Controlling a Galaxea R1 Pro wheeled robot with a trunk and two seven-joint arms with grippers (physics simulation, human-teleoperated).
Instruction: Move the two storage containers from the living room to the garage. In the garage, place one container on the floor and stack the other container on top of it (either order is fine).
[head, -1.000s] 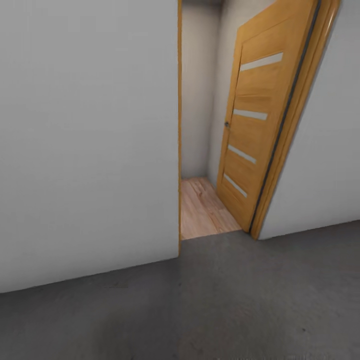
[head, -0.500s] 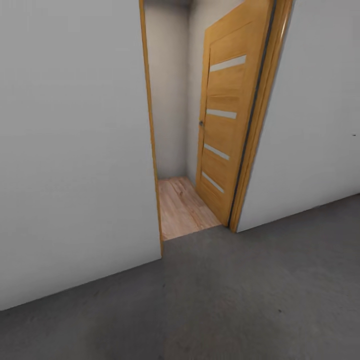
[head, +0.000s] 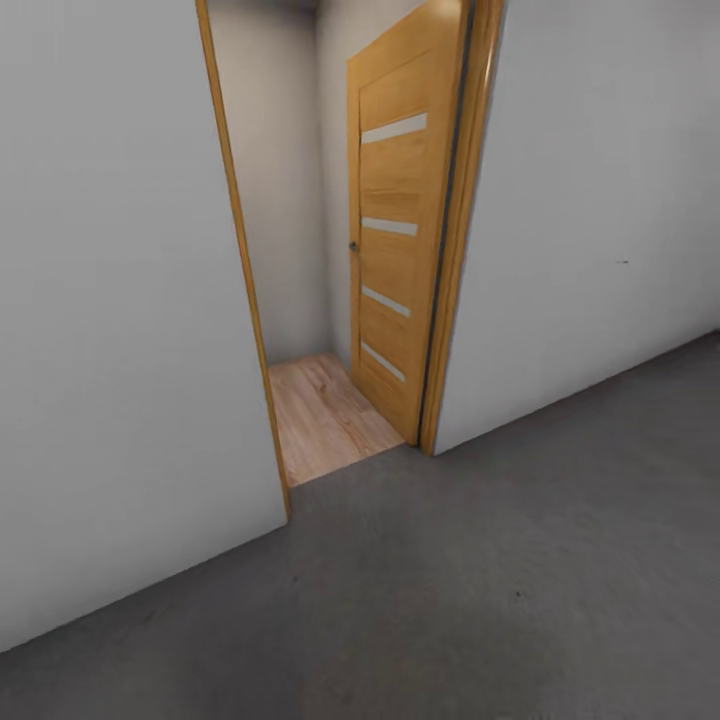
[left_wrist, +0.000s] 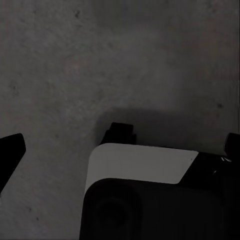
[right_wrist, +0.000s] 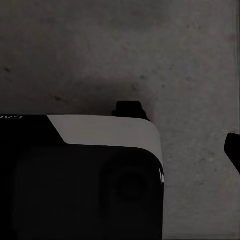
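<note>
While robot stands on garage floor (head: 480, 600) facing open door (head: 395, 250) at upper centre, best move: steer through gap centred, clear of frame, onto wood floor (head: 320, 415). Containers not visible, so orientation & long axis n/a. Gripper states: can't tell.

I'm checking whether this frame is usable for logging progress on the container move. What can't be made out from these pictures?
- Beyond the open oak door, head view: walls and door leaf hide all but a strip of wood-plank floor.
- Doorway top, head view: cut off by the upper edge.
- Left and right wrist views: the robot's own dark body covers part of the concrete floor; whether the grippers are open or shut cannot be told.
</note>
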